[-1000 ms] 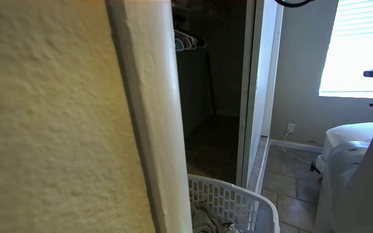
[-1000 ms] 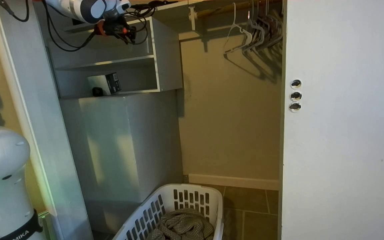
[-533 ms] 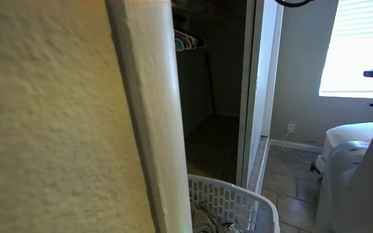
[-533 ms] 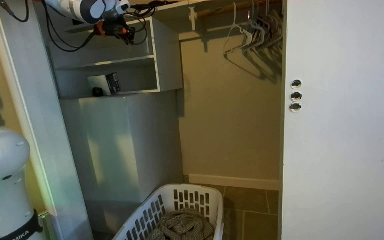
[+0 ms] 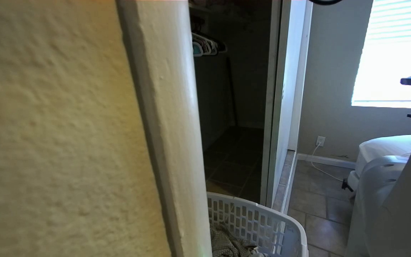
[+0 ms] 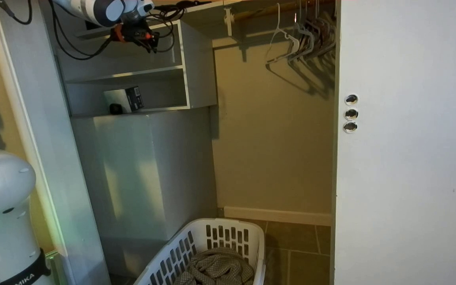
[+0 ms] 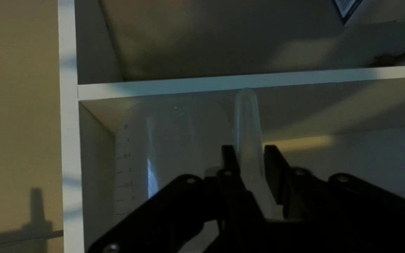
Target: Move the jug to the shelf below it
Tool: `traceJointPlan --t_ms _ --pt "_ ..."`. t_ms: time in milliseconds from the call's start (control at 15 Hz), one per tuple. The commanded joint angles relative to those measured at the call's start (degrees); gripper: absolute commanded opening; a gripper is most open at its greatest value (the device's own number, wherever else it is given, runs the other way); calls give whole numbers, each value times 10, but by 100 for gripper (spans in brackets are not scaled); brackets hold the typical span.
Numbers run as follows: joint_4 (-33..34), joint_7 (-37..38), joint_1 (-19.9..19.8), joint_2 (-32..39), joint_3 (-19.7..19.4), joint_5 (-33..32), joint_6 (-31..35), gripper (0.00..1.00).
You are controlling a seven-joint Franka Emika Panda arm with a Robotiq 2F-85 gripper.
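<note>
The jug (image 7: 174, 147), a smooth, cloudy plastic vessel with rounded corners and small graduation marks down one edge, is in the upper compartment (image 7: 315, 105) of the white shelf unit (image 6: 200, 67), close to its side panel (image 7: 70, 140). The gripper (image 7: 250, 149) is clamped on the jug's handle (image 7: 247, 123), a thick, rounded, translucent bar, its blunt black fingers (image 7: 229, 154) one on each side. Whether the jug's base touches the shelf unit's middle board (image 7: 202, 84) cannot be told.

In the lower compartment (image 6: 166, 89) of the shelf unit, an exterior view shows a rectangular box (image 6: 121, 97) with a pale face and a dark printed side, and at its foot a small black object (image 6: 115, 109) too dim to name. Directly beneath the shelf unit is a smooth, boxy, pale block (image 6: 133, 178). A white plastic laundry basket (image 6: 257, 241), visible in both exterior views, stands below the shelf unit, its walls pierced by oblong slots, holding a rumpled, finely checked cloth (image 6: 218, 265). To the right of the shelf unit in an exterior view, slim hangers (image 6: 312, 39) hang from a round brown rod (image 6: 263, 12).
</note>
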Motion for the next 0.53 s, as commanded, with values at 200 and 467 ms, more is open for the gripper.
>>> traceJointPlan --t_ms 200,467 --pt "3 -61 -5 -8 -12 17 -22 6" --pt "9 -50 -12 -4 -16 21 -22 64"
